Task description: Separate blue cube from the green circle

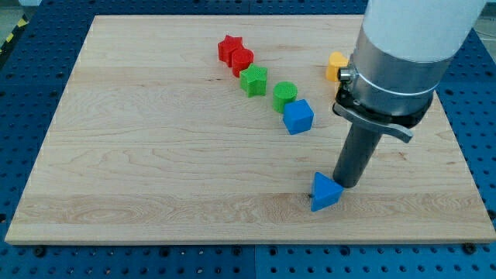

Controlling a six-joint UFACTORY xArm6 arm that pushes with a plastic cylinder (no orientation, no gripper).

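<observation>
Blue cube: Although you want it parted from its neighbour, the blue cube [298,117] sits touching the green circle [284,94] — or so near that no gap shows — just right of the board's middle.
Green circle: You'll see it just above and to the left of the cube, in a slanting row with the rest.
Progress: By my judgement nothing is done yet; the whole push is left to you.
My tip: It rests low on the board at [346,184], touching or just beside the blue triangular block [325,191], well apart from the cube and below it.
Pincer: There is none on this arm — only the rod, so you have nothing spread or pressed together to check.
Row upward: Next comes a green star-like block [253,80], then two red blocks [235,54], star-shaped at least at the top, packed together.
Yellow block: A yellow block [335,67] is half hidden behind the arm on the view's right; its shape can't be told.
Containers: You have none here, only the flat wooden board [155,163].
</observation>
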